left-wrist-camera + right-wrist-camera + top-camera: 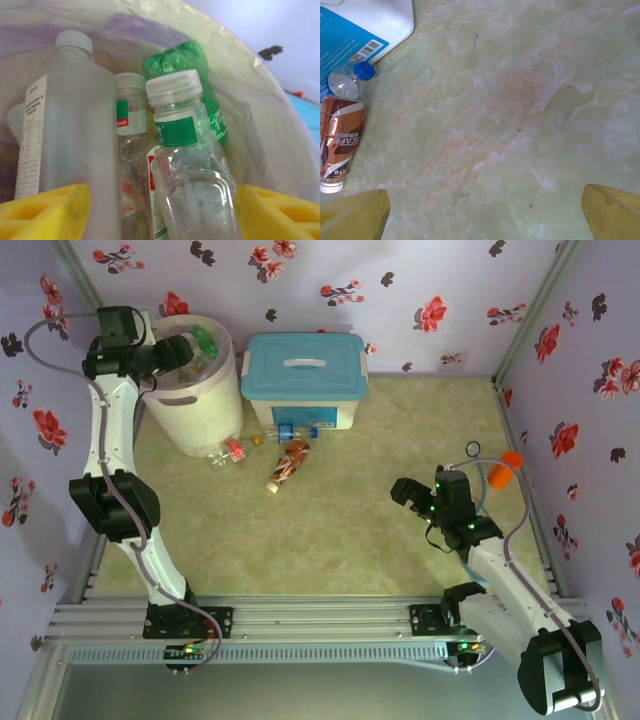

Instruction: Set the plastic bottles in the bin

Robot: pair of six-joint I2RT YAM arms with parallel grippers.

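The bin [196, 405] stands at the back left, holding several plastic bottles. My left gripper [176, 350] hangs open over its mouth. In the left wrist view the yellow fingers [47, 207] stand wide apart above a clear bottle with a green label [192, 170], a frosted white bottle [65, 130] and a crushed green bottle [197, 67], all inside the pale liner [260, 115]. On the table lie a clear red-labelled bottle [228, 452], an amber bottle [289, 464] [340, 145] and a blue-capped clear one [349, 83]. My right gripper [421, 491] [485, 207] is open above bare table.
A white box with a blue lid [305, 375] [367, 27] stands right of the bin, with small bottles against its front. An orange cup [504, 468] lies near the right wall. Flowered walls close in the table on three sides.
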